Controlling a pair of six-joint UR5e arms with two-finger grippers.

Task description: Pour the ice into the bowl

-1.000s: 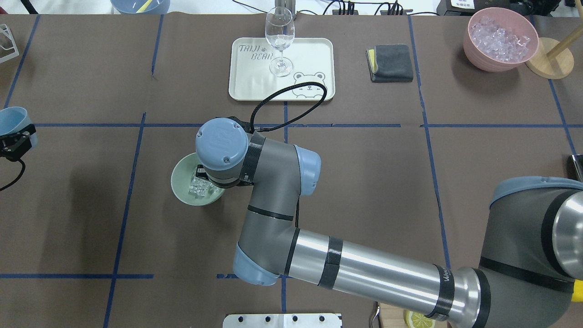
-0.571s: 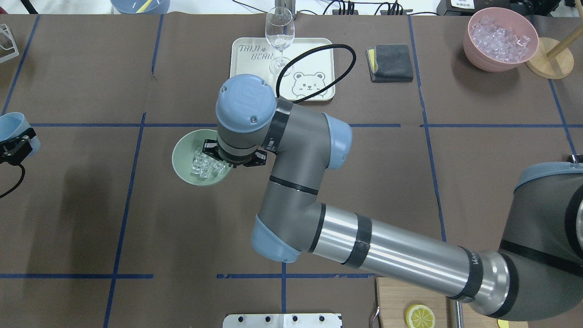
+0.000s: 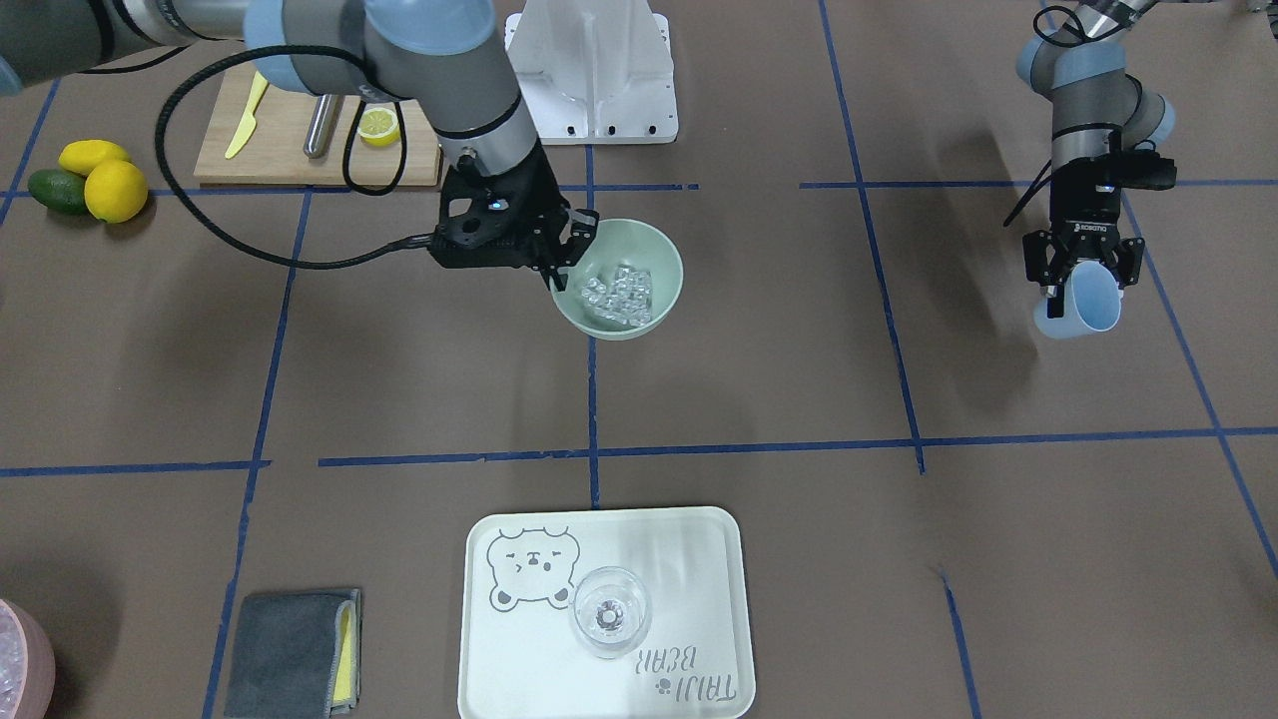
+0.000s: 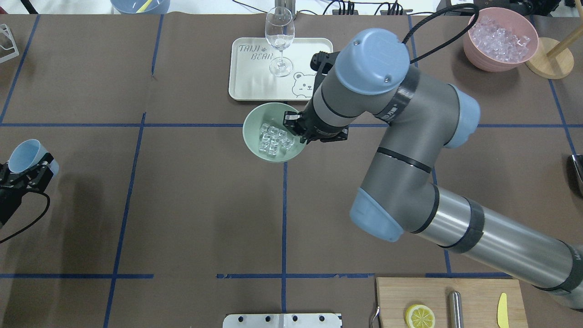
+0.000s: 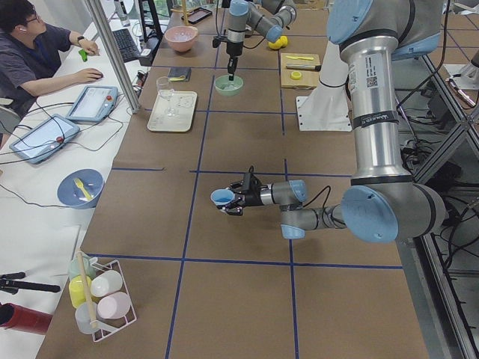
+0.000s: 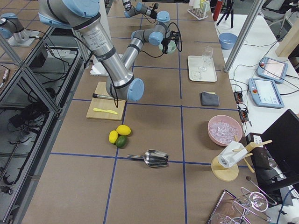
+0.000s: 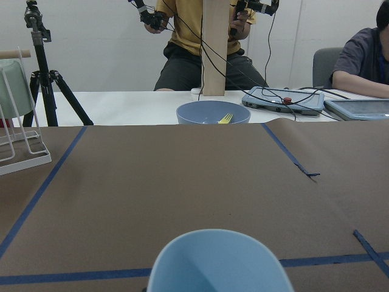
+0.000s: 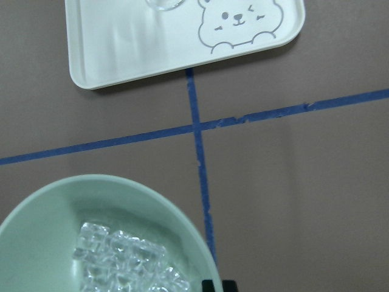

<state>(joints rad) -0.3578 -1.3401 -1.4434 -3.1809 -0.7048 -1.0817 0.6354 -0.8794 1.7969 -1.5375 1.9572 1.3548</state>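
The sage-green bowl [image 4: 255, 136] is held up in the air in front of the tray, with a small heap of clear ice cubes [image 4: 272, 139] inside it. It also shows in the front view [image 3: 659, 265] with the ice [image 3: 619, 292]. My right gripper [image 4: 296, 130] is shut on the bowl's right rim. The right wrist view shows the bowl [image 8: 55, 225], the ice [image 8: 121, 261] and my fingertips [image 8: 211, 285] at the rim. My left gripper [image 4: 29, 167] is at the table's far left, shut on a light blue cup [image 4: 22, 155], which looks empty in the left wrist view [image 7: 219, 261].
A white bear tray [image 4: 255, 82] with a wine glass [image 4: 279, 36] lies just beyond the bowl. A grey cloth [image 4: 390, 63] and a pink bowl of whitish pieces [image 4: 500, 38] are at the back right. A cutting board [image 4: 473, 296] with a lemon half is near the front.
My right arm has moved the bowl with the ice to the right and toward the tray. My left gripper with the cup has shifted nearer to the robot.
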